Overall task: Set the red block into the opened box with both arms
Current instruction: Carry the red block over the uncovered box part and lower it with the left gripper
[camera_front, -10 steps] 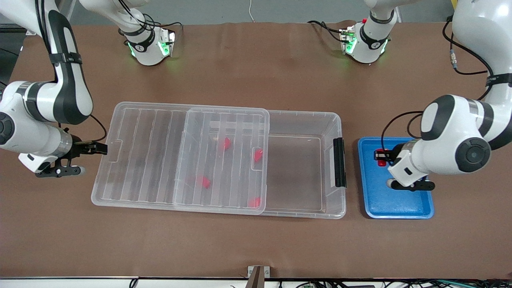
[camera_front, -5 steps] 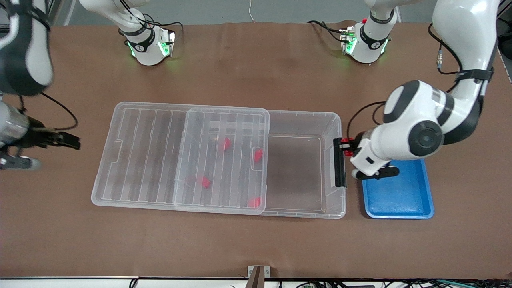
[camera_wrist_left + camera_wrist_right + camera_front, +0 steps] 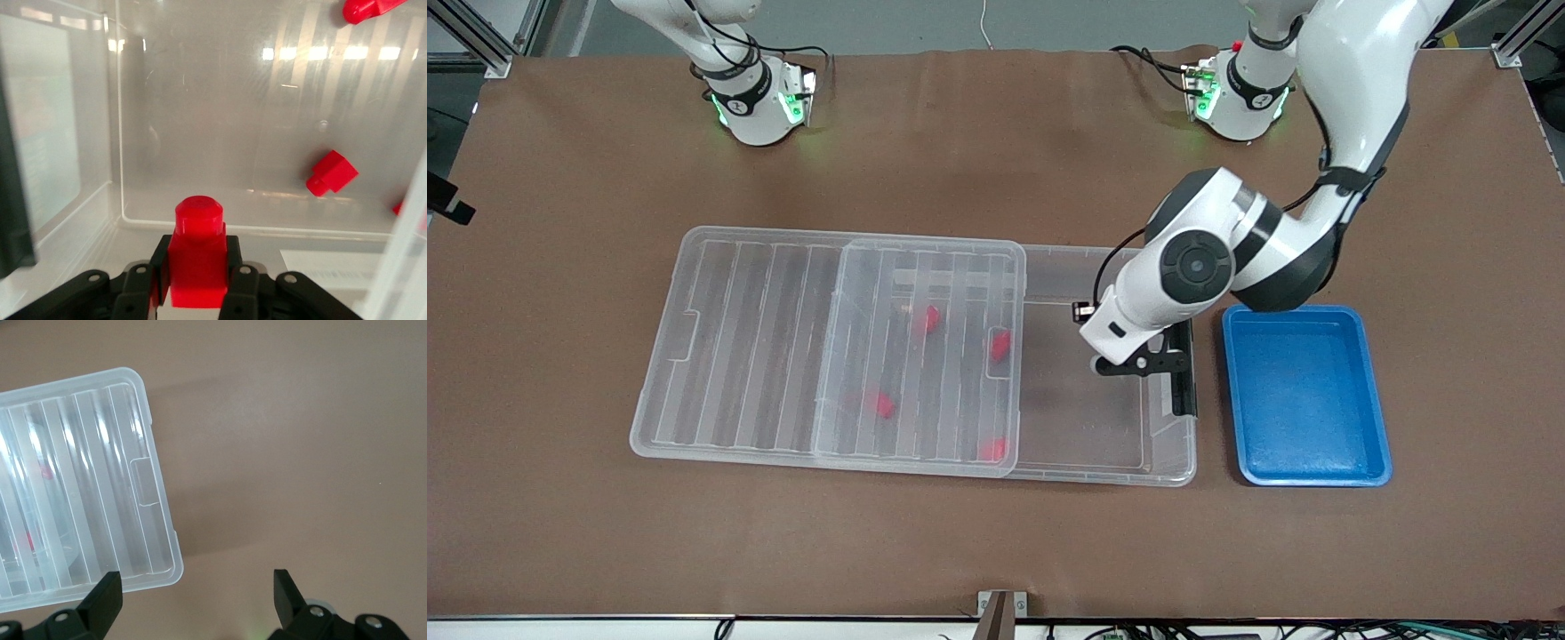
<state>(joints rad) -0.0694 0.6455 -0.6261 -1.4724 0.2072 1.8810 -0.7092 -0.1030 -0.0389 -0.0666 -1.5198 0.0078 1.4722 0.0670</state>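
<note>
My left gripper hangs over the uncovered part of the clear box, near its black latch. It is shut on the red block, whose nub points away from the wrist. The left wrist view looks down into the box from between the black fingers. The ribbed lid is slid toward the right arm's end and covers only part of the box. My right gripper is open and empty over bare table just off the lid's end. It has almost left the front view.
Several other red blocks lie in the box under the lid, among them one and another; three show in the left wrist view. An empty blue tray sits beside the box at the left arm's end.
The left arm has carried the red block from the blue tray, past the latch, to over the box's open part. The right arm has drawn away from the lid toward the table's end.
</note>
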